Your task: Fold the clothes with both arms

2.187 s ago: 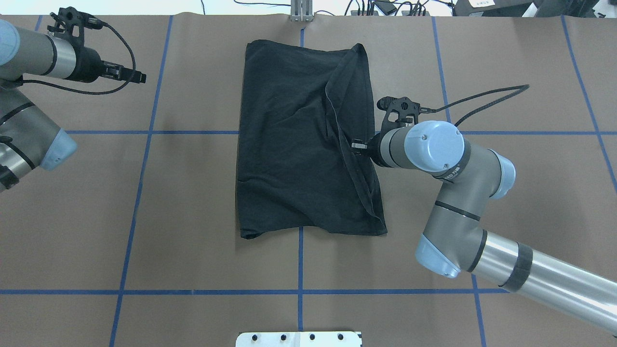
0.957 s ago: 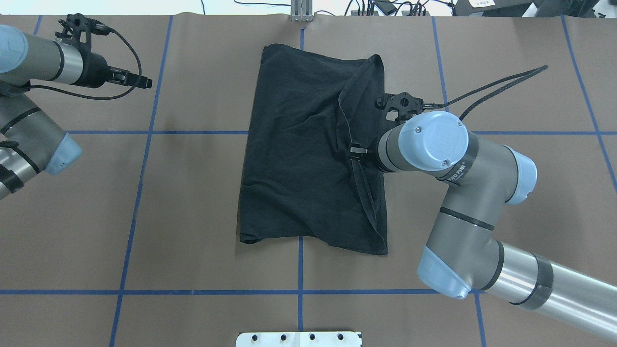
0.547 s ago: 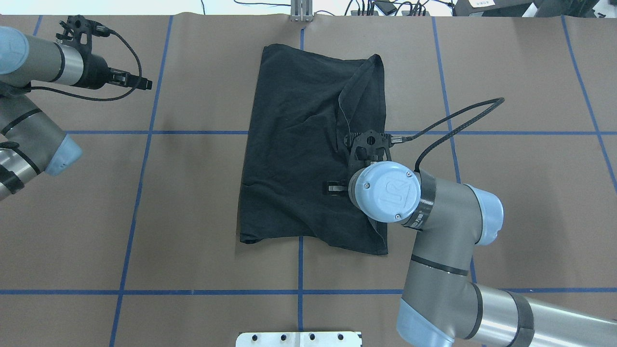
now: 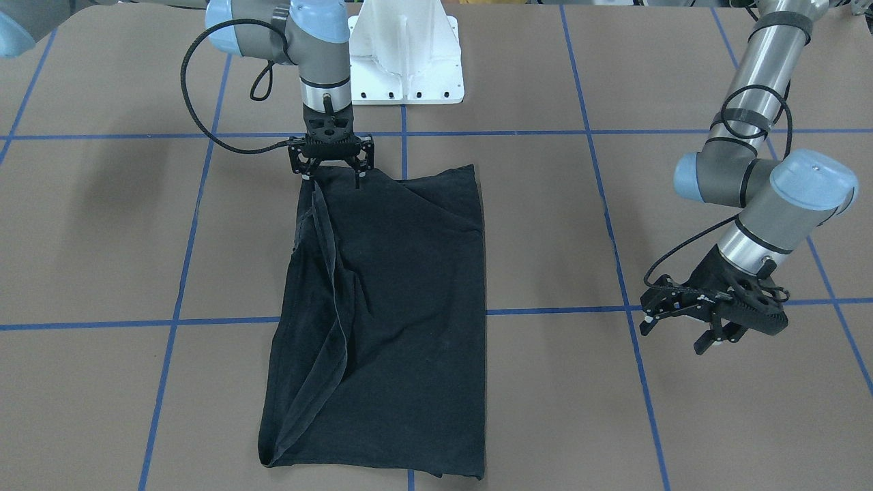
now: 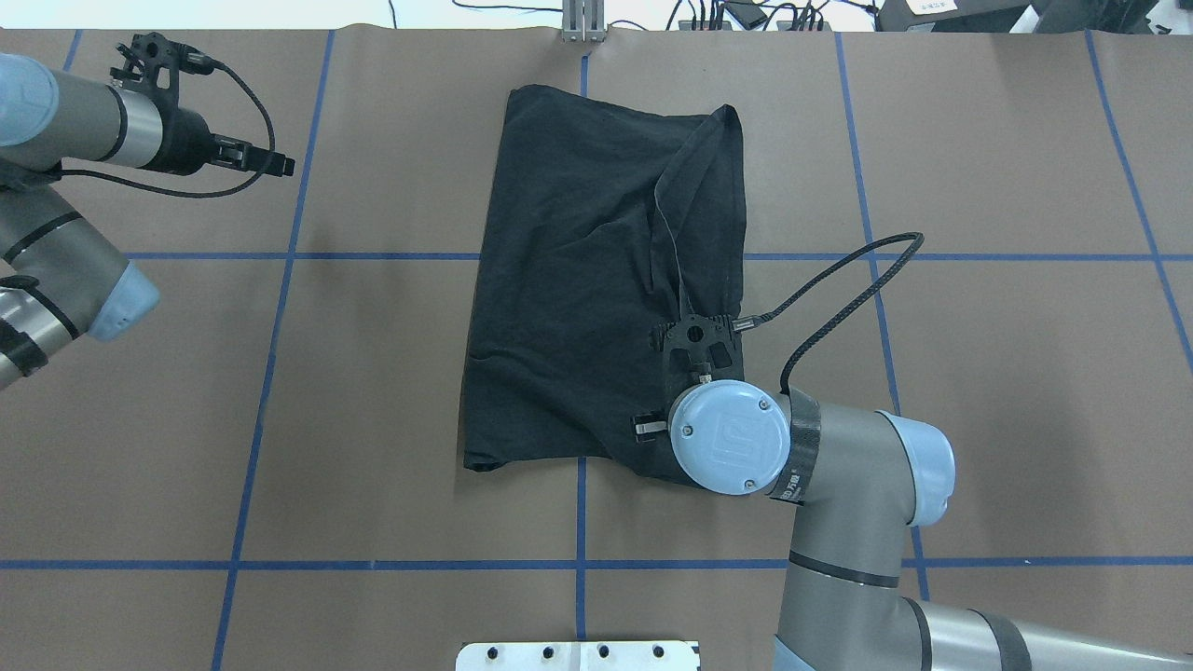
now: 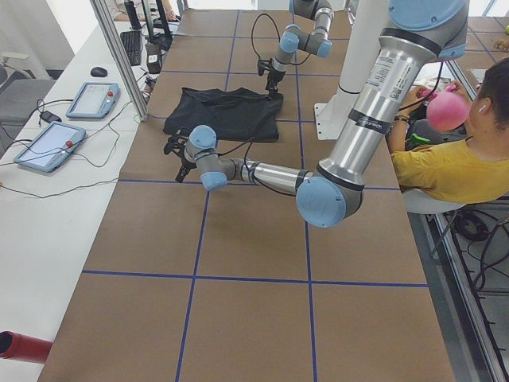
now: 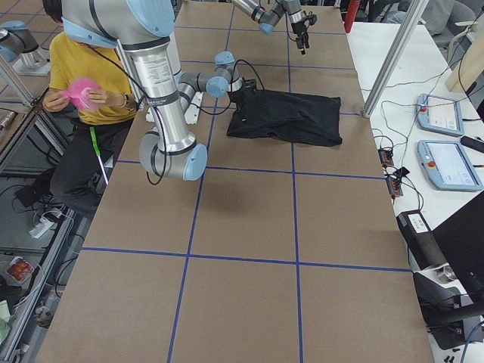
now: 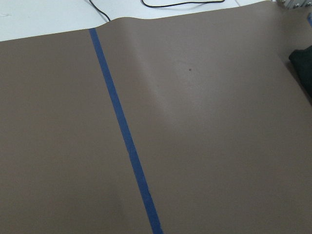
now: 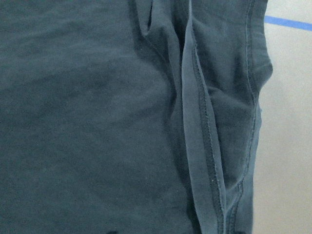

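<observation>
Two changes against the older overhead shots, both on the right side. Shirt slid down and right in the frame between 2.2 s and 1.0 s ago, with no shift after that. Right arm has come down the frame along the shirt's right edge. Its wrist sat mid-edge 1.0 s ago and is now over the cloth's lower right corner.

Shirt now: folded lengthwise into a tall black rectangle, flat on the table, centre of the overhead frame. A loose ridge of fabric runs from its upper right corner down toward the right wrist. No print showing.

Right fingers: in the front view, upper left of centre, pointing straight down at the shirt edge nearest the base. They're spread wide with nothing pinched between them. Can't tell if the tips touch the cloth or hang just above it. Right wrist cam is nearly all black fabric with a stitched seam ridge, plus a strip of table at right.

Left arm: upper left of the overhead frame, same pose as 1.0 s ago, well apart from the shirt. Left fingers: spread apart in the front view (lower right), holding nothing, over bare table. Left wrist cam shows table, one blue tape line and a shirt corner at the right edge.
</observation>
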Available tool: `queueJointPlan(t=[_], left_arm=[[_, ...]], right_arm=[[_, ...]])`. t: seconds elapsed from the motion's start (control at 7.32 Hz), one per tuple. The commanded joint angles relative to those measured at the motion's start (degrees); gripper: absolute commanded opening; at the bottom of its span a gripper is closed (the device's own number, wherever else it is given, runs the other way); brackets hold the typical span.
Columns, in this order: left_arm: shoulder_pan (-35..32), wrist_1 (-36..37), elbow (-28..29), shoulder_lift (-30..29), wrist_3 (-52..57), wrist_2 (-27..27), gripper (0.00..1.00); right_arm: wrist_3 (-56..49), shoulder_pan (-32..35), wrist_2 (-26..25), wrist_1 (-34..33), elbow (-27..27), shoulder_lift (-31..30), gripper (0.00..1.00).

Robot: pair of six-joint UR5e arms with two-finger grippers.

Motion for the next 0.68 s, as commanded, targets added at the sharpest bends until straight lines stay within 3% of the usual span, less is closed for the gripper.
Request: queueJointPlan(t=[0.0, 0.55], left_arm=[[0.0, 0.0, 0.1, 0.0, 0.0, 0.0, 1.0], [0.2, 0.0, 0.2, 0.0, 0.0, 0.0, 1.0]], right_arm=[[-3.7, -0.3, 0.4, 0.0, 0.3, -1.9, 0.35], [-5.6, -0.9, 0.3, -0.1, 0.5, -3.1, 0.3]])
